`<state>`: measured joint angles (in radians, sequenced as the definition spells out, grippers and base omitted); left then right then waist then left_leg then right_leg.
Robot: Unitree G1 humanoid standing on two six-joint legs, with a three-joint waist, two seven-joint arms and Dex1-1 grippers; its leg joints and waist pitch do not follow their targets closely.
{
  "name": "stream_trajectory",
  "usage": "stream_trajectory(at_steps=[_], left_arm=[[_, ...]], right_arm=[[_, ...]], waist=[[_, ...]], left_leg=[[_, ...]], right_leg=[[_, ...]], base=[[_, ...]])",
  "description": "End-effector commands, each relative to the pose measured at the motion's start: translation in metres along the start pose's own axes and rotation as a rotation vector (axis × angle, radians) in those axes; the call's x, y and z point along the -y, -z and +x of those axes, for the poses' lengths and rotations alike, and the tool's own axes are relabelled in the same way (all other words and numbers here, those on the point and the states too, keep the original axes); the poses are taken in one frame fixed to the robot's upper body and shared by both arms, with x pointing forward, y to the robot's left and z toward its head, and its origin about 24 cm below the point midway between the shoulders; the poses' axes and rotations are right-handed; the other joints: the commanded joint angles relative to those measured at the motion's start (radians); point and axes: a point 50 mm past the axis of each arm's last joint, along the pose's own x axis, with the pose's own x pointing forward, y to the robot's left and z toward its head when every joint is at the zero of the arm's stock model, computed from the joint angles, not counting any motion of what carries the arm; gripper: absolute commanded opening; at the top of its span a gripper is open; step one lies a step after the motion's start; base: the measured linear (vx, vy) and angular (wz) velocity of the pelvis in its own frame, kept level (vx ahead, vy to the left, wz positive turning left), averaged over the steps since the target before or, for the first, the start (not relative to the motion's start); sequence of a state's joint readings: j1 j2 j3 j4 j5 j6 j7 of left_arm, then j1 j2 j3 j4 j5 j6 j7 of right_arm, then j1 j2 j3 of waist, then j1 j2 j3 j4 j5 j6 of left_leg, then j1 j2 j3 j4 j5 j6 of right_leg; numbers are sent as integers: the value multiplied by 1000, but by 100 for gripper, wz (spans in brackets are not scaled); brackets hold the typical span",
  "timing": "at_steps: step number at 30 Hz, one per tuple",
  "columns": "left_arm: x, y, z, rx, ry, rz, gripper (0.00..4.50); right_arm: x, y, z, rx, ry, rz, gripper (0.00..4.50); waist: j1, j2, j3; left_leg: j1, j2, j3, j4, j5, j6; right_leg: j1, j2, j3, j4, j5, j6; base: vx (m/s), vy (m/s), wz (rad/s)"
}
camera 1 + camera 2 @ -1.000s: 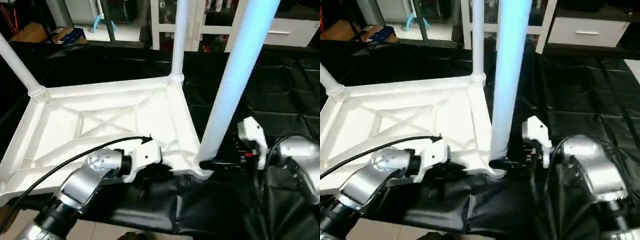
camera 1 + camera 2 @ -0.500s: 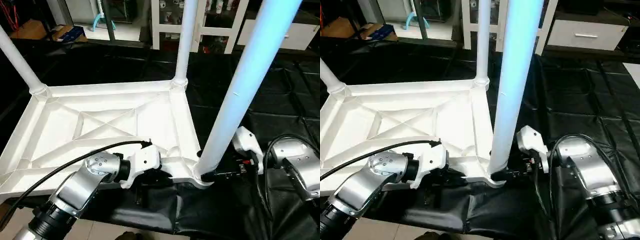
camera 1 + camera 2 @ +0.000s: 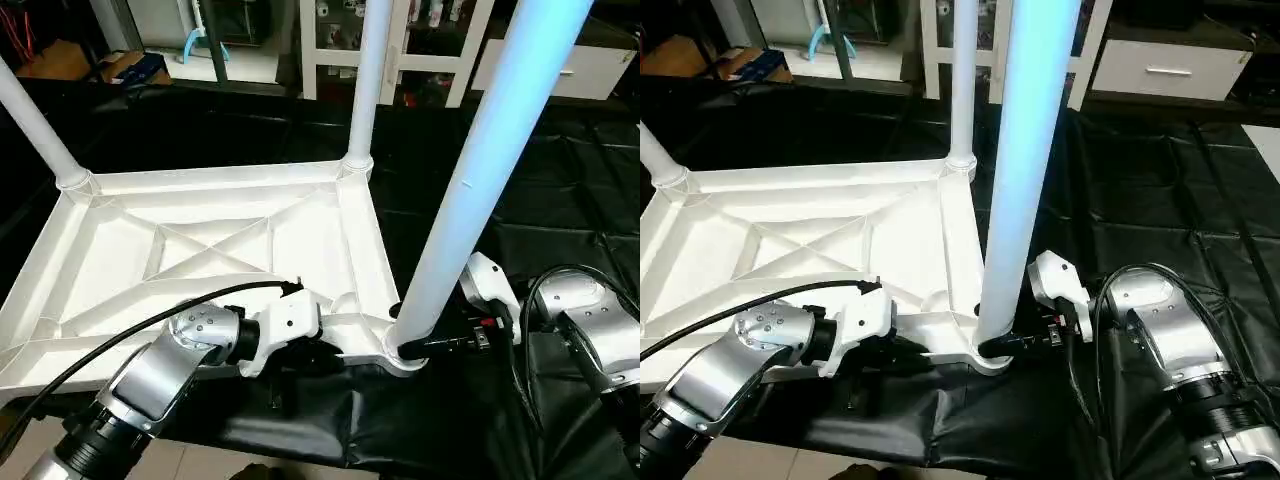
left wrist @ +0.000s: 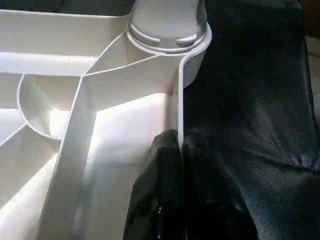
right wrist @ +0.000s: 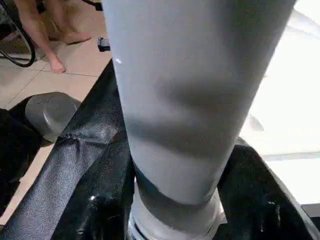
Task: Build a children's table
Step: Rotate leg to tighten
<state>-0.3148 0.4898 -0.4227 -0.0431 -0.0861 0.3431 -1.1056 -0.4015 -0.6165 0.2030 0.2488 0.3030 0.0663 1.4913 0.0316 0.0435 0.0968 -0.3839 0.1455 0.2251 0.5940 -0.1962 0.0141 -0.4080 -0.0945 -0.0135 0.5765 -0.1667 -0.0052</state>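
The white tabletop (image 3: pixel 200 250) lies upside down on the black-covered bench (image 3: pixel 560 180), X-ribbed underside up. Three legs stand in its corner sockets: the far-left leg (image 3: pixel 35 125), the far-right leg (image 3: pixel 365 80) and the near-right leg (image 3: pixel 480 170), which rises steeply and leans a little to the right.

The left arm reaches in low from the near-left, forearm angled toward the near edge of the tabletop. Its left end effector (image 4: pixel 180 150) is clenched on the tabletop's thin outer rim wall, one black finger on each side, just short of the near-right socket.

The right arm comes in level from the right, wrist turned inward. The right end effector (image 3: pixel 1015 342) straddles the base of the near-right leg at the socket, a finger (image 5: pixel 100 210) on either side; it appears to be grasping the leg, though contact is hard to confirm.
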Motion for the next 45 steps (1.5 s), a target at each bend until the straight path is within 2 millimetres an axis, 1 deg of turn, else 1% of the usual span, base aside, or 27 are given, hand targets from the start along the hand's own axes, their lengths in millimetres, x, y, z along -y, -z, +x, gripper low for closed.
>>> stream_trajectory(at_steps=[1, 6, 8, 10, 11, 12, 13, 16, 17, 21, 22, 23, 24, 26, 28, 29, 32, 33, 34, 35, 37, 39, 40, 41, 42, 44, 45], left_arm=[[8, 9, 3, -34, 48, -39, 0], [9, 11, 5, -36, 46, -46, 0], [6, 12, 7, -43, 25, -46, 0], [-4, 12, 12, -59, -58, -34, 0], [-5, 12, 12, -60, -65, -33, 0], [-16, 11, 15, -74, -144, -24, 0], [-16, 11, 15, -74, -144, -24, 0], [-39, 1, 24, -43, -305, -27, 0], [-43, -2, 26, -36, -339, -28, 0], [-62, -15, 37, -7, -509, -46, 0], [-64, -17, 39, -4, -535, -46, 0], [-66, -18, 41, -3, -548, -46, 0], [-67, -20, 44, 4, -558, -47, 0], [-67, -23, 49, 14, -559, -48, 0], [-66, -22, 51, 15, -550, -46, 0], [-66, -22, 51, 15, -550, -46, 0], [-62, -14, 50, -17, -508, -35, 0], [-62, -14, 50, -17, -508, -35, 0], [-61, -13, 50, -23, -502, -32, 0], [-58, -8, 49, -38, -473, -25, 0], [-55, -6, 48, -41, -438, -18, 0], [-52, -4, 47, -43, -401, -10, 0], [-41, -1, 46, -48, -292, 16, 0], [-39, 0, 45, -49, -273, 19, 0], [-32, 3, 44, -55, -211, 31, 0], [-22, 7, 40, -57, -126, 38, 0], [-19, 7, 38, -51, -107, 35, 0]], right_arm=[[1, -2, -2, 16, -5, 13, 191], [-1, 1, -1, 52, 43, 40, 191], [2, 4, 2, 73, 135, 83, 191], [6, 11, 6, 74, 264, 132, 191], [6, 11, 7, 74, 273, 135, 191], [11, 16, 11, 59, 388, 161, 191], [11, 16, 11, 59, 388, 161, 191], [19, 25, 22, 64, 629, 271, 190], [23, 27, 23, 51, 711, 288, 190], [32, 34, 28, 56, 1082, 386, 189], [32, 35, 34, 65, 1113, 407, 189], [31, 35, 37, 68, 1125, 416, 189], [29, 33, 44, 84, 1121, 422, 189], [28, 28, 54, 115, 1118, 426, 189], [27, 22, 60, 158, 1090, 432, 188], [27, 22, 60, 158, 1090, 432, 188], [29, 6, 65, 240, 1004, 372, 188], [29, 6, 65, 242, 1002, 372, 223], [29, 3, 65, 262, 985, 368, 223], [32, -7, 59, 280, 958, 306, 244], [35, -9, 54, 281, 946, 283, 261], [37, -11, 48, 281, 942, 266, 279], [40, -13, 35, 296, 879, 275, 279], [40, -14, 33, 301, 862, 280, 294], [39, -16, 26, 296, 784, 276, 294], [31, -17, 14, 214, 617, 191, 311], [27, -18, 9, 181, 557, 167, 315]], waist=[[0, -15, -62], [-1, -13, -61], [0, -7, -59], [-4, -10, -56], [-9, -11, -51], [-10, -10, -53], [-10, -10, -49], [-18, -10, -43], [-25, -12, -45], [-42, -8, -45], [-46, -9, -46], [-46, -8, -45], [-46, -9, -46], [-45, -5, -42], [-45, -4, -41], [-45, -2, -43], [-43, 0, -44], [-42, 0, -45], [-41, 0, -46], [-41, -2, -47], [-38, -6, -53], [-36, -5, -54], [-35, -14, -55], [-36, -14, -57], [-35, -12, -57], [-24, -12, -57], [-24, -12, -57]], left_leg=[[29, 89, -44, -78, -166, 110], [28, 88, -44, -78, -168, 107], [29, 88, -44, -80, -181, 102], [27, 87, -46, -84, -214, 86], [29, 85, -47, -88, -256, 58], [31, 85, -49, -90, -271, 47], [37, 84, -48, -92, -309, 21], [39, 80, -56, -98, -392, -30], [43, 77, -62, -100, -449, -65], [38, 72, -71, -105, -499, -89], [37, 72, -72, -106, -503, -90], [46, 72, -72, -107, -529, -87], [46, 71, -72, -107, -530, -84], [53, 70, -67, -106, -549, -76], [57, 69, -69, -108, -568, -75], [51, 72, -72, -115, -567, -76], [46, 74, -69, -119, -537, -73], [45, 74, -69, -118, -531, -71], [44, 74, -67, -118, -518, -67], [43, 75, -65, -117, -499, -62], [35, 77, -63, -115, -439, -43], [32, 77, -59, -112, -400, -26], [28, 77, -57, -109, -361, 0], [23, 78, -59, -108, -343, 8], [22, 79, -58, -106, -317, 24], [34, 86, -50, -99, -279, 45], [34, 86, -50, -99, -279, 45]], right_leg=[[35, -52, 25, -47, -142, -295], [35, -51, 26, -47, -130, -295], [34, -50, 26, -49, -141, -294], [33, -50, 26, -54, -189, -284], [29, -50, 28, -63, -262, -263], [31, -50, 27, -65, -291, -255], [21, -50, 29, -73, -354, -232], [14, -48, 28, -82, -470, -185], [10, -48, 24, -86, -535, -148], [5, -47, 19, -93, -560, -108], [8, -47, 18, -94, -561, -103], [2, -47, 15, -103, -568, -91], [2, -47, 16, -105, -565, -89], [-11, -45, 20, -115, -578, -82], [-11, -42, 16, -117, -575, -77], [-3, -43, 14, -111, -539, -80], [1, -44, 19, -106, -465, -100], [1, -45, 20, -105, -458, -104], [2, -47, 22, -104, -440, -113], [6, -48, 24, -102, -421, -122], [16, -53, 27, -94, -370, -141], [18, -55, 28, -93, -340, -155], [23, -58, 29, -92, -346, -168], [30, -61, 28, -88, -341, -174], [30, -61, 28, -86, -334, -181], [26, -58, 28, -81, -278, -207], [26, -58, 28, -81, -278, -207]], base=[[0, 0, 0], [0, 0, 0], [0, 0, 0], [0, 0, 0], [0, 0, 0], [0, 0, 0], [0, 0, 0], [-54, 6, -3], [-59, 10, -5], [-26, 6, -3], [0, 0, 0], [0, 0, 0], [0, 0, 0], [0, 0, 0], [0, 0, 0], [0, 0, 0], [0, 0, 0], [0, 0, 0], [0, 0, 0], [0, 0, 0], [0, 0, 0], [0, 0, 0], [0, 0, 0], [0, 0, 0], [0, 0, 0], [25, -10, 2], [66, -20, 12]])
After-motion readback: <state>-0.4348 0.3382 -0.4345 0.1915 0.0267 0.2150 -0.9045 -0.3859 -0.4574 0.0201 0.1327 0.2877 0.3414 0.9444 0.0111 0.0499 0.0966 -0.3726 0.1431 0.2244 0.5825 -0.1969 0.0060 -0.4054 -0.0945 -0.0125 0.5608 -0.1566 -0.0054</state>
